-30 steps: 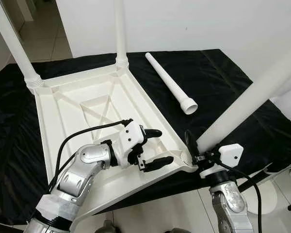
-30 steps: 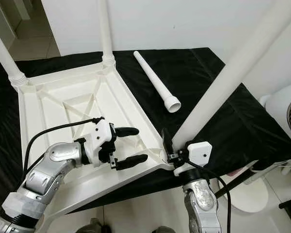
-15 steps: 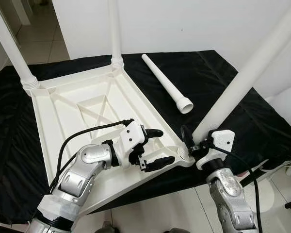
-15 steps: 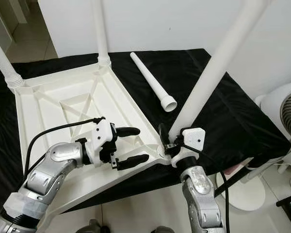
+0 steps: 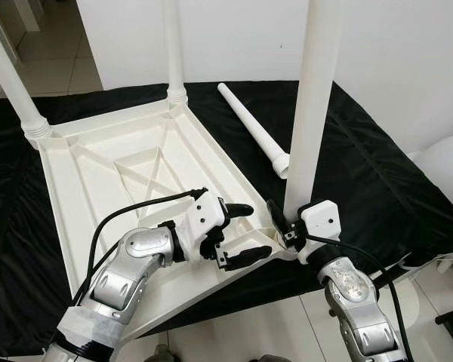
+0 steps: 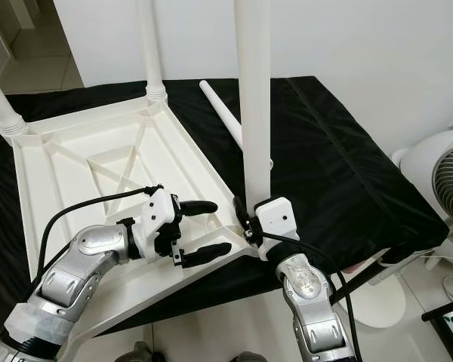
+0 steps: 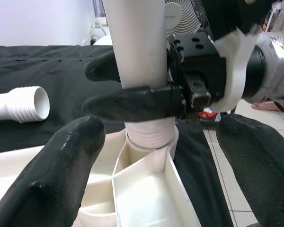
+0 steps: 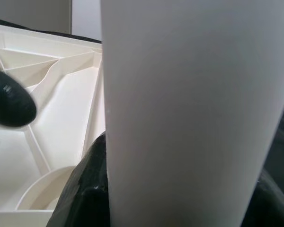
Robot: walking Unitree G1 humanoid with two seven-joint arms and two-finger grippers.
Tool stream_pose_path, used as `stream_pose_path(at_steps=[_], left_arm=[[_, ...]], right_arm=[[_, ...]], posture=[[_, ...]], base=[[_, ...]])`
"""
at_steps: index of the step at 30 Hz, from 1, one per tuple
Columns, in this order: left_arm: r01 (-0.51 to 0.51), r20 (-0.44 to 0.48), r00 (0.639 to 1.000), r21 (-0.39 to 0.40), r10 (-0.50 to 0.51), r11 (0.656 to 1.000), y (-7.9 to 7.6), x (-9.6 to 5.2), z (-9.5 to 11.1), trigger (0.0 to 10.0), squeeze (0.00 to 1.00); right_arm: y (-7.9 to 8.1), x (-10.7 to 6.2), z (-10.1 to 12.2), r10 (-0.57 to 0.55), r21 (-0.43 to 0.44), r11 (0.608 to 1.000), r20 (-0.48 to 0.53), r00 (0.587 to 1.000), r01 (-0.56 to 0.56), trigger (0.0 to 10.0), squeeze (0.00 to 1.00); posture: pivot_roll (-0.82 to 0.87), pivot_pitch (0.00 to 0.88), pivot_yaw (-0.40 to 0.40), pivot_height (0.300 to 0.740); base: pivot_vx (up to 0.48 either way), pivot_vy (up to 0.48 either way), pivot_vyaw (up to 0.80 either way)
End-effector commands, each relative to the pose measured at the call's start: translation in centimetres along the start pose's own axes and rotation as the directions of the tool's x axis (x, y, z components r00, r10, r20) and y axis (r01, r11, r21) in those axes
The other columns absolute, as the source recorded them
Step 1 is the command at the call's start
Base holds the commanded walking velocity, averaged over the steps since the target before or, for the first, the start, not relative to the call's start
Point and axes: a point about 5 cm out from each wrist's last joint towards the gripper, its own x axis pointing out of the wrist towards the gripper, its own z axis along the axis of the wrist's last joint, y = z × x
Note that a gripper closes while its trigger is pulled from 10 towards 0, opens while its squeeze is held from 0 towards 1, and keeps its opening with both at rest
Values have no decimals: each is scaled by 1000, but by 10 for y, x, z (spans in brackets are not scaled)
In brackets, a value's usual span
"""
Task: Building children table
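Right gripper (image 5: 281, 226) clamps an upright white table leg (image 5: 311, 113) at the upturned tabletop's (image 5: 121, 170) 4 o'clock corner — left gripper (image 5: 238, 234), fingers wide, hovers above the tabletop nearby.

Black-draped surface (image 5: 377, 181): tabletop (image 5: 128, 173), loose leg (image 5: 249, 124)

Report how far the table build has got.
Done: two legs stand in the far corners of the upturned tabletop. In hand: the right claw grips a third leg upright in the near corner socket; the left claw is open beside it. Left: the fourth leg lies on the black cloth.
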Motion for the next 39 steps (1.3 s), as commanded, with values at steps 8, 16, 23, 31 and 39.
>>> stream_pose_path(at_steps=[8,16,23,31,39], left_arm=[[-52,-13,999,-5,52,999,-1,0,-2,10000,0],[-49,-8,999,1,49,999,1,1,0,10000,0],[-56,-7,998,1,56,998,1,1,0,10000,0],[-75,-3,997,-4,75,997,0,0,2,10000,0],[-82,-4,997,2,82,997,2,-1,3,10000,0]], right_arm=[[9,-15,-26,35,22,999,-101,994,-32,10000,0],[3,-30,-23,-83,164,983,28,996,78,10000,0],[1,-33,-28,-102,187,978,16,995,98,10000,0],[8,-35,-28,-110,191,977,50,993,99,10000,0],[11,-37,-31,-112,194,976,48,993,100,10000,0]], posture=[[12,33,-8,740],[4,27,4,740],[9,38,-1,740],[25,42,-4,740],[29,41,3,740]], base=[[0,0,0],[0,0,0],[0,0,0],[0,0,0],[0,0,0]])
